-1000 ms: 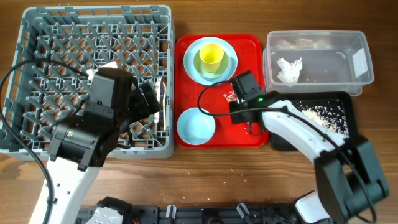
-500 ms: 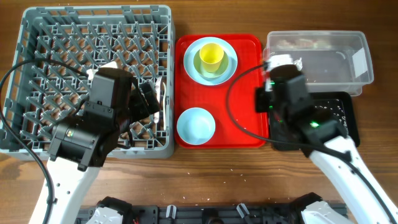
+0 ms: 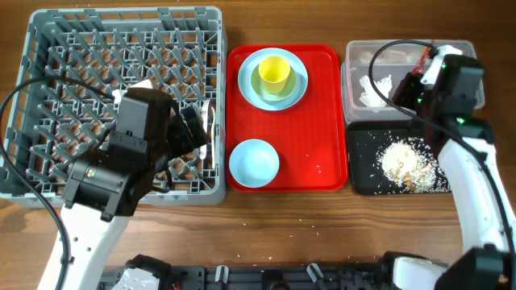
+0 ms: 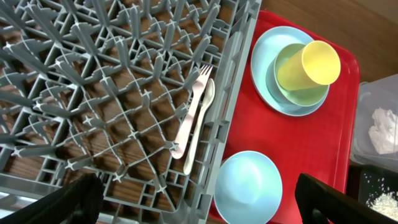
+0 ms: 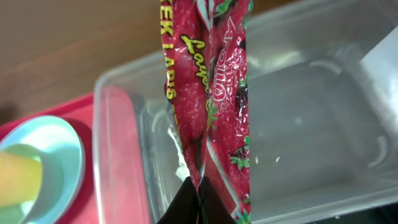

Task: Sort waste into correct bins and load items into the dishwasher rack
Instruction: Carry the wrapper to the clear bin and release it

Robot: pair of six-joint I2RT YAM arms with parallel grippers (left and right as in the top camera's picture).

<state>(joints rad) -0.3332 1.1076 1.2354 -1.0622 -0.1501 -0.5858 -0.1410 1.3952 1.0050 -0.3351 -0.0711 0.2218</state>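
Grey plastic fills the 9 o'clock side of the table: the rack (image 3: 129, 14), with the fork (image 4: 189, 118) and spoon (image 4: 199, 134) lying against its 3 o'clock wall. The left gripper (image 4: 199, 203) hangs above that corner with its jaws spread wide and nothing between them. The red tray (image 3: 310, 121) sits in the centre. The tub (image 3: 355, 60) is at 2 o'clock and the black tray (image 3: 363, 173) is at 4 o'clock.

The right gripper (image 5: 196, 202) is over the tub, its jaws pinched shut on the bottom edge of the wrapper (image 5: 214, 81).

**Risks, biggest thing first**
- The arm's cable loops across the tub, so on the way out it may catch the rim and drag the tub.
- The plate (image 3: 250, 80) carries a bowl with the cup (image 3: 274, 72) in it. A grasp on that stack could tip the cup out.
- The wrapper hangs near the middle of the tub. It looks light and crinkly, so on release it could cling to a finger or slide outside.

**What each view adds**
- The overhead view shows the crumbs (image 3: 407, 161) heaped in the black tray, the napkin (image 3: 372, 87) in the tub, and the lone bowl (image 3: 254, 161) at the tray's 7 o'clock corner. The wrapper itself is partly hidden there under the arm.
- The right wrist view alone shows the grip on the wrapper.
- The left wrist view alone separates fork from spoon and, like the overhead view, shows the second bowl under the cup.
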